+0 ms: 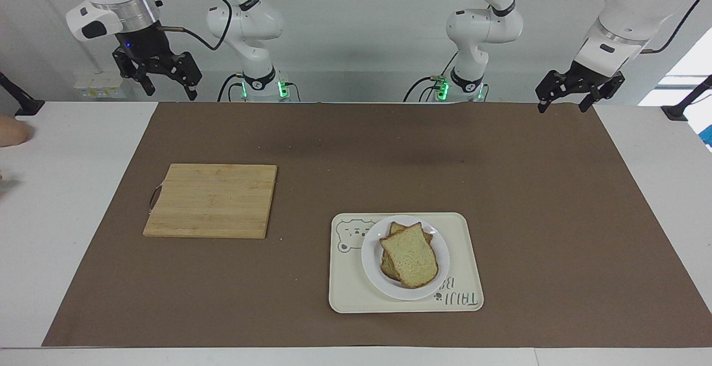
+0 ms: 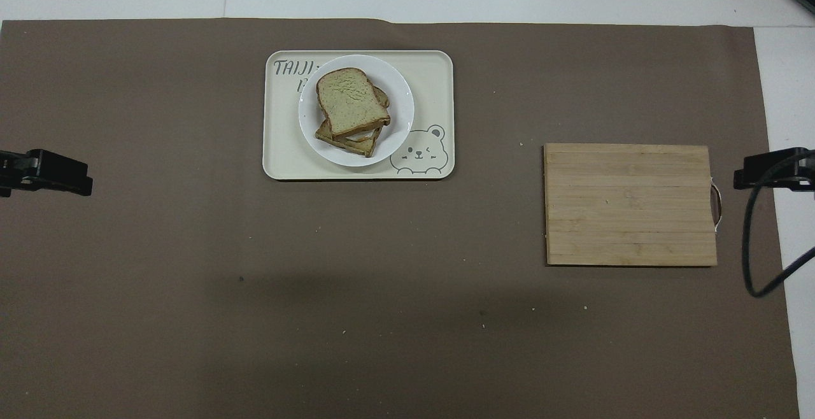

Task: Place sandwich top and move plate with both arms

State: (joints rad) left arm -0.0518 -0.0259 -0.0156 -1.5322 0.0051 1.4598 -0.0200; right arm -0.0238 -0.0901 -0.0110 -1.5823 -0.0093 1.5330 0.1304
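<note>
Facing view: sandwich top [image 1: 410, 255] sits on the stack on the plate [image 1: 374, 268], plate on the bear tray [image 1: 345, 293]. Left gripper [image 1: 563, 100] and right gripper [image 1: 168, 85] hang high over the desk's left and right sides, jaws apart, empty. Looks finished, if the tray is the goal.

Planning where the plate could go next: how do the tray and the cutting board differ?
The tray is cream plastic with rounded corners and a bear drawing; the cutting board is bare wood with a side handle. The tray carries the plate of bread; the cutting board carries nothing. The tray lies farther from the robots. Both lie flat on the brown mat.
</note>
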